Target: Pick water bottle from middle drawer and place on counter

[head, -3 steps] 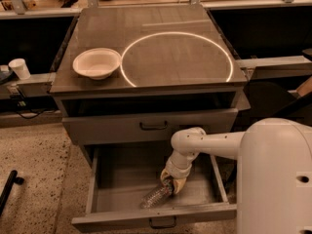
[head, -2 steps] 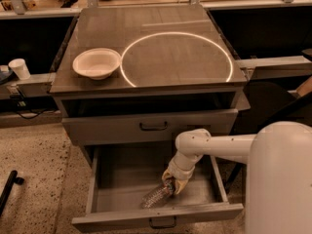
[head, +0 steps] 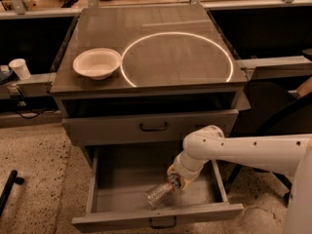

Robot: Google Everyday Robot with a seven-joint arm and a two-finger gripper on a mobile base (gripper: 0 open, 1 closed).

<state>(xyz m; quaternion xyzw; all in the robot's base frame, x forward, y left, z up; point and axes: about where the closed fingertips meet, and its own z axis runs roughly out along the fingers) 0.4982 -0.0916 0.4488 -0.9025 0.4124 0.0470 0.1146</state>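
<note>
Down at the drawer [head: 122, 179], pulled wide open with its grey floor showing, the gripper [head: 174, 181] sits low inside, toward the drawer's right half and close to its front wall. And it has the bottle [head: 158, 194]: the fingers are clamped on the label end, red band peeking out between them. The clear ribbed body slants down and away toward the drawer's front, base lowest, just behind the front wall. Whether that base touches the drawer floor, I cannot tell.

The white arm [head: 243, 149] comes in from the drawer's right side, crosses over the right wall, bends at a rounded joint and drops to the gripper. The small dark handle [head: 162, 223] hangs at the middle of the drawer's front.

Directly above the drawer sits a closed drawer front [head: 107, 126] with a like handle. Higher again above the drawer lies the counter [head: 146, 26], glossy grey-brown, with a thin bright ring [head: 122, 65] of light across its right and centre. A white bowl [head: 96, 62] stands on the counter, up and to the left of the drawer, just touching the ring's left edge. Far off to the drawer's upper left, a white cup [head: 19, 68] stands on a pale ledge [head: 36, 84].
</note>
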